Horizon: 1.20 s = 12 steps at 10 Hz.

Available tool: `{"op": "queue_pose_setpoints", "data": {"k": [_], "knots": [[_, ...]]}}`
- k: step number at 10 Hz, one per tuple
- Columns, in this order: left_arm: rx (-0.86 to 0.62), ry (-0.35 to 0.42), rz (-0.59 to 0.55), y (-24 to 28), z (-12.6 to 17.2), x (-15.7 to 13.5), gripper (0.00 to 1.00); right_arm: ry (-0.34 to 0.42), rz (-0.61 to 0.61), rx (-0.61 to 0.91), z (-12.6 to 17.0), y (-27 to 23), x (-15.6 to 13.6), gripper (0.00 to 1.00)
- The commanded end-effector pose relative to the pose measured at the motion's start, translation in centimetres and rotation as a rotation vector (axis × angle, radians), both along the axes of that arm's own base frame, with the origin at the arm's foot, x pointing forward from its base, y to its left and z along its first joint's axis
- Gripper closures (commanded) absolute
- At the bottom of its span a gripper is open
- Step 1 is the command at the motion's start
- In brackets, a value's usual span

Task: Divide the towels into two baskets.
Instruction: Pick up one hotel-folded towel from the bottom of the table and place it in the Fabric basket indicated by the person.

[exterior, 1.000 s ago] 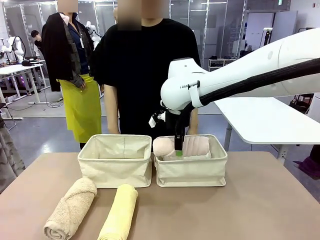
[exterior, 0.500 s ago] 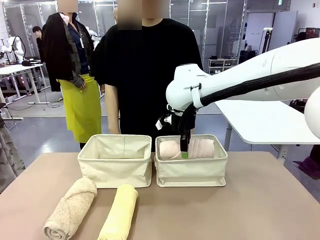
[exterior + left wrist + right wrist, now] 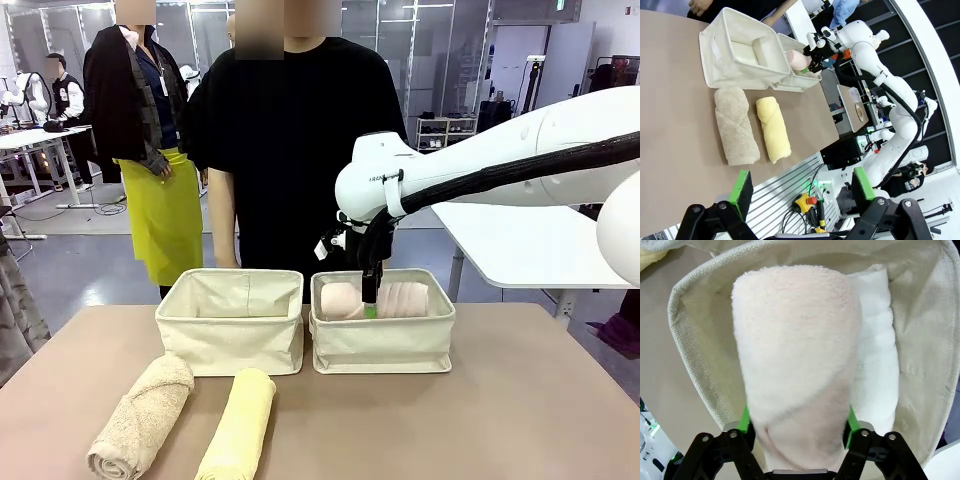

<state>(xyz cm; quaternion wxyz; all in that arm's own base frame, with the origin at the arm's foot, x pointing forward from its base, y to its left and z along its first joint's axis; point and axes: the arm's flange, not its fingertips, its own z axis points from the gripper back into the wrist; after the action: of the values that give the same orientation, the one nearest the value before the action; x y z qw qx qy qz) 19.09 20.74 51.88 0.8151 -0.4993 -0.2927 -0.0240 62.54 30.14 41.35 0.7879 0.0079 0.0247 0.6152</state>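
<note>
The pinkish cream towel (image 3: pixel 795 350) lies in the right basket (image 3: pixel 382 348) beside the white towel (image 3: pixel 879 365). My right gripper (image 3: pixel 370 300) reaches down into that basket, and its green pads (image 3: pixel 744 418) are on both sides of the pink roll. The left basket (image 3: pixel 230 335) stands next to it. On the table in front lie the shaggy tan towel (image 3: pixel 140 415) and the pale yellow towel (image 3: pixel 238 425). My left gripper (image 3: pixel 802 187) hangs open well back from the table, looking at both baskets (image 3: pixel 740 55), the tan towel (image 3: pixel 735 125) and the yellow towel (image 3: pixel 774 129).
A person in a black shirt (image 3: pixel 290 150) stands right behind the baskets, arms down at the sides. The brown table (image 3: pixel 500 420) has free room on the right side and in front of the right basket.
My right gripper has come down a little in the right basket and opened wider around the pinkish cream towel. My left arm has not moved.
</note>
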Motion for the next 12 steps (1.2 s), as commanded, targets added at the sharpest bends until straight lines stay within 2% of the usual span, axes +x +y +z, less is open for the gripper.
{"op": "queue_pose_setpoints", "data": {"k": [1, 5, 6, 7, 12], "knots": [[-0.012, -0.011, -0.006, 0.1, 0.2, -0.2, 0.0, 0.016, 0.026, 0.022, 0.5, -0.3, 0.0, 0.0], [-0.012, -0.011, -0.006, 0.1, 0.2, -0.2, 0.0, -0.007, 0.033, 0.038, 1.2, -0.6, -0.7, 0.0], [-0.012, -0.011, -0.006, 0.1, 0.2, -0.2, 0.0, -0.045, -0.029, -0.01, 0.9, -1.1, -0.8, 0.0], [-0.012, -0.011, -0.006, 0.1, 0.2, -0.2, 0.0, -0.014, 0.007, 0.012, 1.0, 0.0, 0.1, 0.0], [-0.012, -0.011, -0.006, 0.1, 0.2, -0.2, 0.0, -0.014, 0.007, 0.012, 1.0, 0.0, 0.1, 0.0]]}}
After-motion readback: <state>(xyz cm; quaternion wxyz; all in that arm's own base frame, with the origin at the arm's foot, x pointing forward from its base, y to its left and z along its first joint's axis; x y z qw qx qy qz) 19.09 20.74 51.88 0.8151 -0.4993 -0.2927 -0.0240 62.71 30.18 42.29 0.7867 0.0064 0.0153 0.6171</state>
